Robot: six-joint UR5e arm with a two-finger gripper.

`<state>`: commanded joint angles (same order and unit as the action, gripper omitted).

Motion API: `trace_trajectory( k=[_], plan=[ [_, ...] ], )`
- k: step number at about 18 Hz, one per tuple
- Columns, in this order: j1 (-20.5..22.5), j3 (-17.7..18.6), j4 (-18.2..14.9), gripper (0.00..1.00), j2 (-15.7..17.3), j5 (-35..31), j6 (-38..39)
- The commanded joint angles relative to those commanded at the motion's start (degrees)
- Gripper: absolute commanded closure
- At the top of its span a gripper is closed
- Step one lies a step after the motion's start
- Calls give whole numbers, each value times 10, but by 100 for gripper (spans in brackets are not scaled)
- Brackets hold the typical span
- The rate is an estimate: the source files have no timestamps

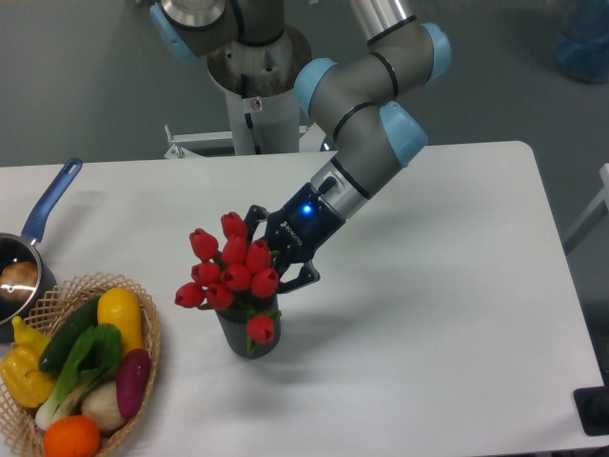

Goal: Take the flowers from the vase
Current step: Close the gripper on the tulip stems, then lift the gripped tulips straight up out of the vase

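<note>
I see the flowers (231, 271) standing in the vase (249, 335) at tabletop centre-left. My gripper (282, 249), at their three o'clock, has jaws spread around them. They look light and floppy; I'd grip the bunched stems.

The flowers (231, 274), a bunch of red tulip buds on green stems, stood between the jaws, heads spreading wider than the vase (249, 336). That small dark grey cup sat upright just below the jaws, one bud drooping over its rim.
</note>
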<state>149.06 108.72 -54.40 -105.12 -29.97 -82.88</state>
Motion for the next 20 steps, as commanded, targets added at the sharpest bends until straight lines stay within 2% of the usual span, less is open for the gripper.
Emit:
trace_trajectory(
  k=[11, 20],
  plan=[
    [9, 2, 0, 52, 5, 74, 3],
    [25, 4, -1, 52, 32, 98, 11]
  ],
)
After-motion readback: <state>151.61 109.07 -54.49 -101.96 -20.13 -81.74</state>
